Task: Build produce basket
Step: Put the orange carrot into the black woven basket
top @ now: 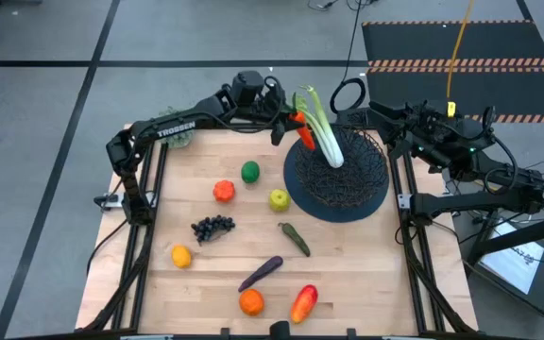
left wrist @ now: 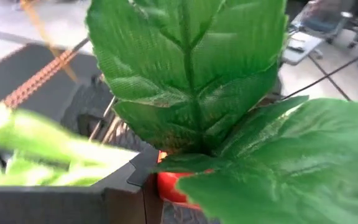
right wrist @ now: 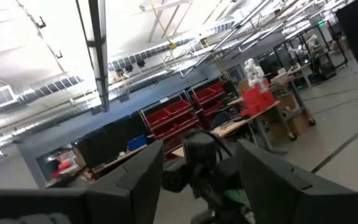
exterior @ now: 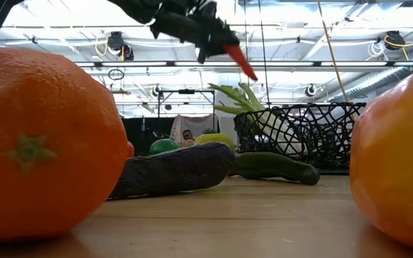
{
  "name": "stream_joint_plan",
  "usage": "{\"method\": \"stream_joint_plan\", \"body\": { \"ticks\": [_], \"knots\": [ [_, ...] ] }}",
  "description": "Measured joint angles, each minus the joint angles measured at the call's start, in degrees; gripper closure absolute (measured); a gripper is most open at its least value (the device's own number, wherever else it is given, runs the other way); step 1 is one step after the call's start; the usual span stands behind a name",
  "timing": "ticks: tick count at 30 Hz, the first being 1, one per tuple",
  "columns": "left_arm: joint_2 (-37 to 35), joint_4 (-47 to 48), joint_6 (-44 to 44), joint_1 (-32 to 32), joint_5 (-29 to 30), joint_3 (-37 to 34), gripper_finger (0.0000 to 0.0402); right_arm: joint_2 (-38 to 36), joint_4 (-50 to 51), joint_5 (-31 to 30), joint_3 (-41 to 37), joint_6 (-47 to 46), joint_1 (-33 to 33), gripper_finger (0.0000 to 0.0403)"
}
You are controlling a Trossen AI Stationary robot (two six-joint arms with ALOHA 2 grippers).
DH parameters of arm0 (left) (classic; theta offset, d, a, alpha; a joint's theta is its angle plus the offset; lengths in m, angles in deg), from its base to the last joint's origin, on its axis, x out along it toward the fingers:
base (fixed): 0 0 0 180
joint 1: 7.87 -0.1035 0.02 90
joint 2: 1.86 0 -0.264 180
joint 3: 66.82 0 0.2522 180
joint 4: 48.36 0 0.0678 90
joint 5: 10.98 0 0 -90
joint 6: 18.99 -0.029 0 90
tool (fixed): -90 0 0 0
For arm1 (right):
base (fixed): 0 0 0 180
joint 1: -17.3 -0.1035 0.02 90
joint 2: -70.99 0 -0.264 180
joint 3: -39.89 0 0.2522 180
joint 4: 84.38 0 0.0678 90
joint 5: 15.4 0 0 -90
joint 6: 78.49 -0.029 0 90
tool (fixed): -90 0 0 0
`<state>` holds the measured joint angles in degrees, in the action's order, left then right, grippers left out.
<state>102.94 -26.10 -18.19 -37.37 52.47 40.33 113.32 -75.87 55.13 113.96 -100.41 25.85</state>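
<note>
Left end effector raised over table's far edge, just beside basket's far-left rim, clamped on orange toy carrot with green leafy top, tip pointing down. Carrot judged light, rigid, smooth plastic; grip at thick end near leaves looks sensible, leaves floppy. Right end effector parked by far right corner, fingers part-open, empty. Round shallow black wire-mesh basket on far right of table holds white-green toy leek, leaning upright; nothing else visible inside.
</note>
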Motion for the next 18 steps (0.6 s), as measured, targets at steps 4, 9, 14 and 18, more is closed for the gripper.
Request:
{"method": "stream_joint_plan", "body": {
  "ticks": [4, 9, 14, 18],
  "knots": [
    [0.00, 0.32, -0.38, 0.28, 7.88, -2.79, 0.0238, -0.16, -0.02, 0.00, 0.00, 3.14, 0.00, 0.0209],
    [0.00, 0.11, 0.76, 0.82, 11.83, -3.57, 0.0238, -0.72, 0.03, 0.00, 0.00, 5.74, 0.01, 0.0209],
    [0.00, -4.39, 2.11, 2.18, 11.60, -3.57, 0.0238, -1.81, 0.00, 0.00, 0.00, 6.17, 0.02, 0.0209],
    [0.72, -8.28, 2.45, 3.77, 11.03, -3.51, 0.0238, -2.64, 0.65, -0.04, 0.00, 6.79, 0.02, 0.0209]
  ]
}}
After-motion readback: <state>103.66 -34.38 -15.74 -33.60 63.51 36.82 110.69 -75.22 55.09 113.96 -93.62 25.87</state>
